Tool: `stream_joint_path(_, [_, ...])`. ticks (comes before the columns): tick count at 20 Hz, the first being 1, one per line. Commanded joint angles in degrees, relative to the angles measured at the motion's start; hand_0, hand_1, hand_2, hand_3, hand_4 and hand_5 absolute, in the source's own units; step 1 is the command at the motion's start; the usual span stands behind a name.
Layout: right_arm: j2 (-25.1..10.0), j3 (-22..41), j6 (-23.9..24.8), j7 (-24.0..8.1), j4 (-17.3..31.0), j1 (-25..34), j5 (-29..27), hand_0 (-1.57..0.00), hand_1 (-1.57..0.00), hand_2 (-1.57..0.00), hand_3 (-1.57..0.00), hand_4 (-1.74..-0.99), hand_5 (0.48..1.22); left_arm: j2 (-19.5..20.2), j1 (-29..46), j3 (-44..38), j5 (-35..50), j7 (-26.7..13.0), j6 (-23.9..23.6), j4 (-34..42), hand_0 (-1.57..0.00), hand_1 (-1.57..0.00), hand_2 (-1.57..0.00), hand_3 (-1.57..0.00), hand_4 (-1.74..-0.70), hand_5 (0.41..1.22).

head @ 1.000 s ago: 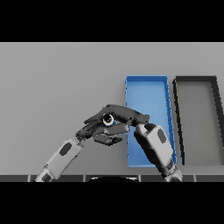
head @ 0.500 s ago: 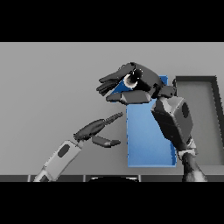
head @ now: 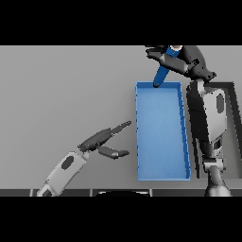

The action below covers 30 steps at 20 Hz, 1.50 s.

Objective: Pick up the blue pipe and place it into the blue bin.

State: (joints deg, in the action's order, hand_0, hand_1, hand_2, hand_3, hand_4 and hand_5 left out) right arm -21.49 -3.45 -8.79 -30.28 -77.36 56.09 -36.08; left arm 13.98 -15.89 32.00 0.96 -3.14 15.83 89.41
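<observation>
Two arms reach over the grey table (head: 56,94): right hand (head: 182,60) grips a tilted blue pipe (head: 162,73) above the rectangular blue bin's (head: 182,123) far edge; left hand (head: 101,142) spreads open beside it.

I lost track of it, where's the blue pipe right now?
Head view, upper right: the blue pipe is in the right hand, tilted over the blue bin's far edge.

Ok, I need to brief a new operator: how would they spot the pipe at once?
Find the blue bin right of the table's middle. At its far edge the right hand is raised, fingers curled round the pipe. It is the only slim blue stick, slanting down toward the bin's rim.
</observation>
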Motion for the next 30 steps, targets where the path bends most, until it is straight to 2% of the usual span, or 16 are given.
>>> stream_joint_path(1, [0.0,0.0,0.4,-0.4,0.2,-1.5,0.9,-1.57,-1.57,-1.57,-1.57,-1.740,1.117,0.1,-0.3,-0.3,0.2,0.0,0.1,-0.1,0.00,0.00,0.00,0.00,-0.90,0.489])
stream_joint_path(5, [0.6,0.9,2.3,-4.3,-1.6,-10.6,3.8,-1.57,-1.57,-1.57,-1.57,-1.740,1.120,0.0,-0.7,-0.6,0.6,-0.8,0.3,-0.8,0.00,0.00,0.00,0.00,-0.89,0.474])
stream_joint_path(7, [0.6,3.0,4.5,-4.7,-1.0,-14.1,3.7,-1.57,-1.57,-1.57,-1.57,-1.741,1.120,-0.2,-0.3,-0.3,0.4,-0.2,0.2,-0.3,0.00,0.00,0.00,0.00,-0.89,0.470])
stream_joint_path(10, [-3.3,9.8,8.7,-4.7,-0.1,-19.4,0.3,-1.57,-1.57,-1.57,-1.57,-1.741,1.122,-0.2,-0.1,-0.1,0.2,0.6,0.2,-0.5,0.00,0.00,0.00,0.00,-0.88,0.463])
stream_joint_path(14, [-7.8,18.8,10.6,-4.7,1.5,-23.6,-3.8,-1.57,-1.57,-1.57,-1.57,-1.591,1.114,-0.5,-0.3,-0.2,-0.3,-0.1,-0.6,-0.8,0.00,0.00,0.00,0.00,-0.88,0.460])
stream_joint_path(15, [-9.4,22.4,11.9,-4.7,2.8,-23.5,-5.9,-1.57,-1.57,-1.57,-1.33,-1.599,1.110,-0.7,-0.3,0.0,-0.5,-0.1,-0.6,-1.0,0.00,0.00,0.00,0.00,-0.89,0.457])
stream_joint_path(16, [-11.3,26.0,14.3,-4.7,4.1,-23.1,-8.8,-1.56,-1.46,-1.39,-1.12,-1.547,1.133,-0.7,-0.4,-0.2,0.0,-0.4,-0.4,-0.9,0.00,0.00,0.00,0.00,-0.89,0.455])
stream_joint_path(17, [-13.3,30.5,16.8,-4.7,4.9,-22.3,-13.2,-1.31,-1.17,-1.11,-0.90,-1.503,1.150,-0.7,0.1,0.2,-0.1,0.1,-0.4,-0.2,0.00,0.00,0.00,0.00,-0.89,0.453])
stream_joint_path(19, [-17.2,38.8,20.1,-4.7,7.6,-18.6,-21.7,-0.84,-0.75,-0.71,-0.57,-1.392,1.176,-0.4,0.7,0.6,-0.6,0.3,-0.4,0.1,0.00,0.00,0.00,0.00,-0.89,0.453])
stream_joint_path(20, [-18.5,41.6,20.7,-4.7,7.5,-17.5,-24.9,-0.67,-0.60,-0.57,-0.46,-1.338,1.157,-0.3,0.4,0.2,-0.2,-0.4,-0.5,0.3,0.00,0.00,0.00,0.00,-0.89,0.454])
stream_joint_path(21, [-19.7,44.1,19.0,-4.7,6.7,-17.1,-24.9,-0.53,-0.48,-0.46,-0.37,-1.285,1.141,0.2,0.8,0.2,0.2,-0.6,-0.2,1.1,0.00,0.00,0.00,0.00,-0.89,0.453])
stream_joint_path(22, [-20.6,45.7,18.1,-4.7,6.5,-16.8,-24.7,-0.43,-0.38,-0.36,-0.29,-1.242,1.081,-0.2,0.2,0.1,0.2,-1.4,-0.3,0.6,0.00,0.00,0.00,0.00,-0.89,0.453])
stream_joint_path(25, [-21.3,49.4,17.3,-4.7,6.8,-14.8,-20.8,-0.22,-0.19,-0.19,-0.15,-1.165,0.924,0.0,0.0,-0.1,0.2,-1.0,-0.2,0.5,0.00,0.00,0.00,0.00,-0.89,0.453])
stream_joint_path(27, [-21.1,51.9,16.1,-3.7,7.4,-14.1,-17.3,-0.14,-0.12,-0.12,-0.10,-1.131,0.857,-0.3,0.0,0.1,-0.1,-0.7,-0.1,-0.5,0.00,0.00,0.00,0.00,-0.90,0.450])
stream_joint_path(30, [-20.9,52.5,16.5,-2.2,9.3,-13.6,-15.0,-0.07,-0.06,-0.06,-0.05,-1.125,0.764,-0.6,0.5,0.2,0.0,-0.5,-0.3,-0.1,0.00,0.00,0.00,0.00,-0.91,0.455])
